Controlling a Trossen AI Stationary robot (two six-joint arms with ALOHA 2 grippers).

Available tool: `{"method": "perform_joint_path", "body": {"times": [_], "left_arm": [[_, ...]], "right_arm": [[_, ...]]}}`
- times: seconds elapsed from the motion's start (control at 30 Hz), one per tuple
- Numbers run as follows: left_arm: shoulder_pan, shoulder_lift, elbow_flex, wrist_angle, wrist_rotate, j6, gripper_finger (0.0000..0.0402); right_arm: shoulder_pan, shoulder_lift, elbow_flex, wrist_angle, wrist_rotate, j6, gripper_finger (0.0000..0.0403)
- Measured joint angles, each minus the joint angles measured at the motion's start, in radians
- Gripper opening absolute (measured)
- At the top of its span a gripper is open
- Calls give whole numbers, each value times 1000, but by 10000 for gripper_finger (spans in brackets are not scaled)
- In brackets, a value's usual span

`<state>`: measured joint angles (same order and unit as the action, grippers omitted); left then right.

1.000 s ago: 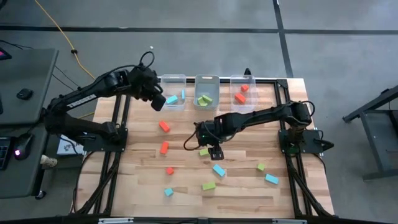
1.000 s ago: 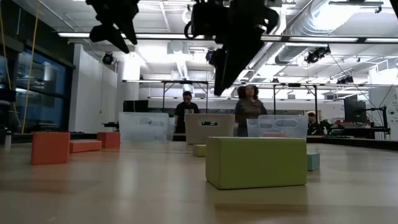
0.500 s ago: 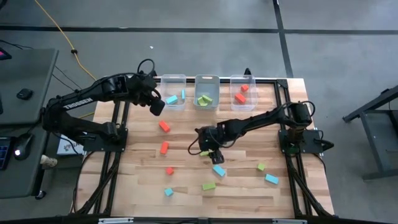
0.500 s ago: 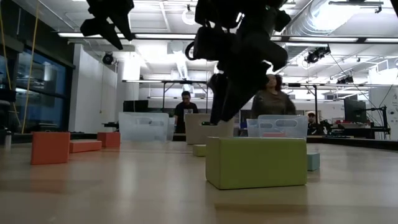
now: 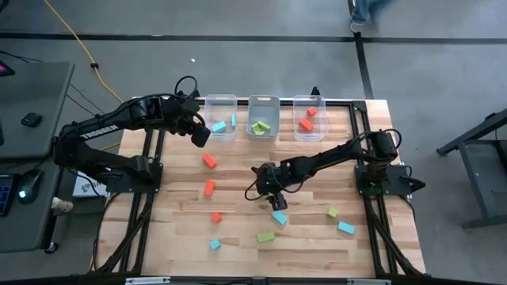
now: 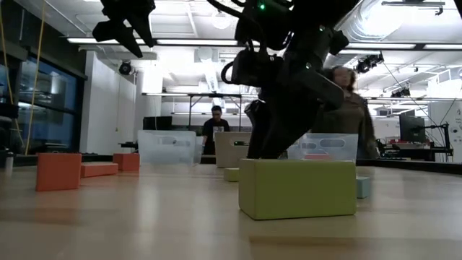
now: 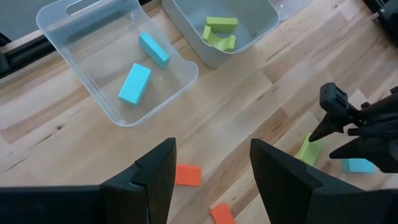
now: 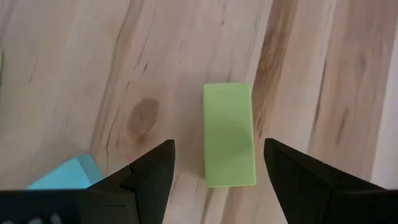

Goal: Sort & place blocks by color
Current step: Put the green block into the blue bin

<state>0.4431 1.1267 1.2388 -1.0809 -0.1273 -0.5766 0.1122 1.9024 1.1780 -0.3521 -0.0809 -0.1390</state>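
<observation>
My right gripper (image 5: pixel 264 190) is open and low over a lime green bar (image 8: pixel 229 134) that lies flat on the table's middle. Its two fingers stand on either side of the bar without touching it. My left gripper (image 5: pixel 198 131) is open and empty. It hangs high above the table beside the clear bin with two light blue blocks (image 7: pixel 134 83). Loose red-orange (image 5: pixel 209 161), light blue (image 5: pixel 279 216) and green (image 5: pixel 265 236) blocks lie flat on the wood. In the low view the big near green block (image 6: pixel 297 188) hides my right gripper's fingertips.
Three clear bins stand along the far edge: one with blue blocks (image 5: pixel 221 98), one with green (image 5: pixel 264 98), one with red-orange (image 5: pixel 308 98). A light blue block (image 8: pixel 65 177) lies close beside my right gripper. People move in the room beyond the table.
My right gripper has come down toward the green bar, staying open. My left gripper has drawn a little away from the blue bin. No block has moved.
</observation>
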Motion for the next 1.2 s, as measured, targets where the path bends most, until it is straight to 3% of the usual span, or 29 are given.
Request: {"method": "perform_joint_path", "body": {"times": [0.4, 0.83, 1.2], "left_arm": [[0, 0, 0, 0, -19, 1, 186], [0, 1, 0, 0, -19, 4, 186], [0, 1, 0, 0, -18, 27, 186]], "right_arm": [[-1, 31, -55, 69, 3, 8, 236], [-2, 34, -49, 81, 4, 66, 113], [-2, 39, 22, 27, -3, 97, 108]]}}
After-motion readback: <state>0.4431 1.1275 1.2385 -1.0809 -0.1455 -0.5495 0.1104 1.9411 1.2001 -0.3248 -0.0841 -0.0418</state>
